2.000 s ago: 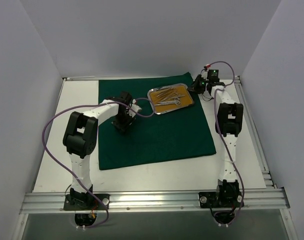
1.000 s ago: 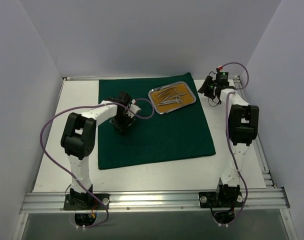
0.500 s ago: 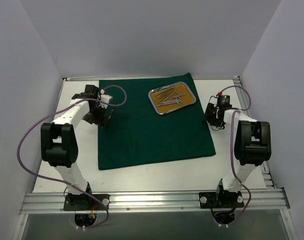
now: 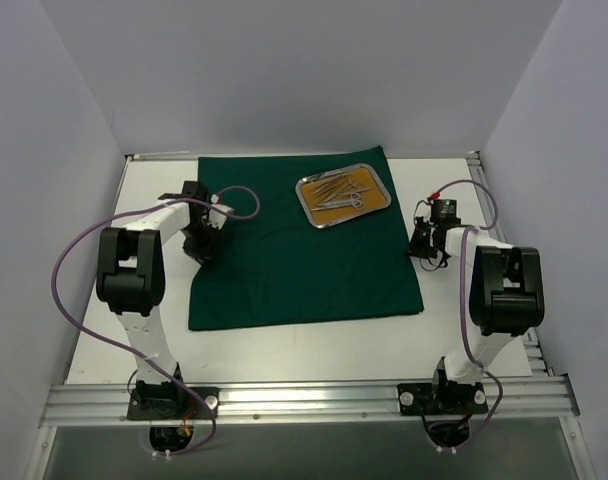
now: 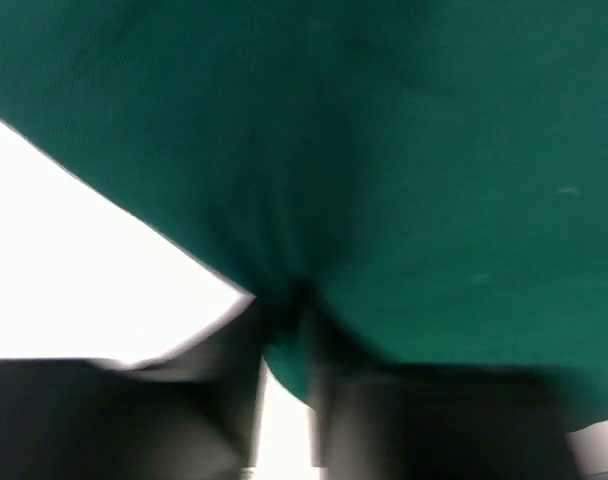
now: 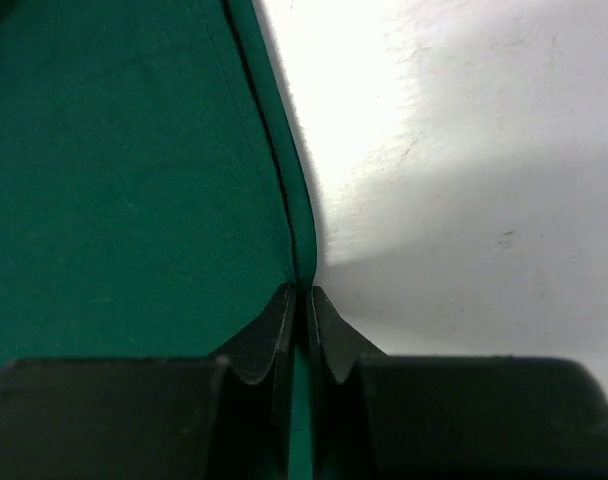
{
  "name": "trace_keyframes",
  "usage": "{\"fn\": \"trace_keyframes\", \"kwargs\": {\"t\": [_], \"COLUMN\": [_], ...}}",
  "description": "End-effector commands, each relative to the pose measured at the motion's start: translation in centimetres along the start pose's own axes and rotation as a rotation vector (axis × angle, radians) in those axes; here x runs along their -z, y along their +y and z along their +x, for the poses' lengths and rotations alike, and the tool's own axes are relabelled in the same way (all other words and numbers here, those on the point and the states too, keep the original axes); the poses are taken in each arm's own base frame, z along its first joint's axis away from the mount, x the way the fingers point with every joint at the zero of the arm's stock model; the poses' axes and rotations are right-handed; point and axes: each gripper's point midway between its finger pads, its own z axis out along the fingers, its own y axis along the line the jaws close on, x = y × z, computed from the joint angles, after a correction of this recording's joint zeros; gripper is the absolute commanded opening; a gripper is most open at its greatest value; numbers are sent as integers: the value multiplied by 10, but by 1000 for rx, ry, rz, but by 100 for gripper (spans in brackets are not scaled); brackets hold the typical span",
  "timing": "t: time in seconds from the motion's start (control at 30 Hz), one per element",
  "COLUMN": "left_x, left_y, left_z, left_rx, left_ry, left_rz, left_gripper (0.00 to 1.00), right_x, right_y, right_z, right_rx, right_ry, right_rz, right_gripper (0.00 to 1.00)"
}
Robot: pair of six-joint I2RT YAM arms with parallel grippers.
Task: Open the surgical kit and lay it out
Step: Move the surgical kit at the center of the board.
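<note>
Surgical kit [image 4: 314,265] is unwrapped now: its green cloth [image 4: 284,290] lies spread on the tabletop [image 4: 284,350], and the steel tray [image 4: 334,216] sits toward the far right corner with the instruments [image 4: 342,190] piled inside.

Two seconds ago the left tool [image 4: 201,245] was over the middle of the cloth and the right tool [image 4: 424,248] was by the tray's far corner. Both have since swung out to the side edges. The left wrist view, though blurred, shows a fold of cloth pinched between the fingers. On the right, the fingers [image 6: 324,330] are pressed together on the hem. The cloth's near corners have shifted a little leftward in the last half second. I read this as flattening and squaring the cloth, with laying out the instruments not yet begun.

Bare tabletop borders the cloth on the left, right and near sides, but the far edge lies close to the back rail. The near half of the cloth offers open room for the instruments. The side walls stand near both arms.
</note>
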Motion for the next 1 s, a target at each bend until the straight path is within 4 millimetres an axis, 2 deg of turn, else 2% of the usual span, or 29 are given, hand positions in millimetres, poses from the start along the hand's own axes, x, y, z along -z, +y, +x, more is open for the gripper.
{"fn": "trace_keyframes", "kwargs": {"t": [0.0, 0.07, 0.17, 0.3, 0.4, 0.47, 0.5, 0.53, 0.57, 0.6, 0.63, 0.67, 0.7, 0.73, 0.83, 0.87, 0.9, 0.97], "left_x": [-18, -15, -6, 14, 24, 27, 32, 34, 36, 40, 43, 46, 52, 57, 86, 95, 114, 130], "left_y": [-10, -12, -10, -4, -7, -11, -12, -13, -16, -15, -13, -11, -8, -2, 5, 3, 3, -22], "left_z": [-2, 2, 16, 39, 60, 75, 77, 81, 86, 87, 88, 85, 81, 76, 36, 22, -4, -38], "left_rx": [-16, -25, -41, -63, -80, -82, -85, -86, -87, -88, -87, -85, -81, -79, -61, -50, -53, -100], "left_ry": [-3, -6, -5, 3, 34, 67, 64, 71, 84, 78, 82, 74, 56, 45, -74, -121, -203, -289], "left_rz": [76, 86, 83, 55, 45, 56, 53, 56, 60, 54, 40, 27, 8, -23, -62, -65, -75, -53], "left_gripper": [5, 2, 2, 2, 2, 2, 6, 14, 26, 41, 66, 75, 81, 83, 83, 82, 81, 72], "right_x": [10, 19, 31, 49, 60, 64, 66, 70, 73, 78, 79, 82, 86, 88, 101, 109, 108, 108], "right_y": [-5, -4, -1, 0, -1, -3, -3, -3, 1, 5, 6, 7, 8, 9, 13, 21, 24, 43], "right_z": [26, 21, 25, 41, 47, 60, 66, 72, 75, 72, 70, 64, 60, 55, 18, -7, -18, -41], "right_rx": [-12, -18, -32, -64, -86, -99, -110, -112, -109, -118, -128, -132, -134, -128, -77, -57, -42, 44], "right_ry": [64, 36, 28, 26, 11, 28, 35, 35, 34, 11, 3, -14, -25, -38, -126, -182, -195, -234], "right_rz": [24, 21, 11, 2, 14, 16, 16, 14, 4, -9, -13, -9, -7, -4, 11, -2, -2, -50], "right_gripper": [0, 0, 0, 0, 0, 0, 0, 0, 0, 15, 27, 38, 53, 56, 61, 61, 61, 60]}}
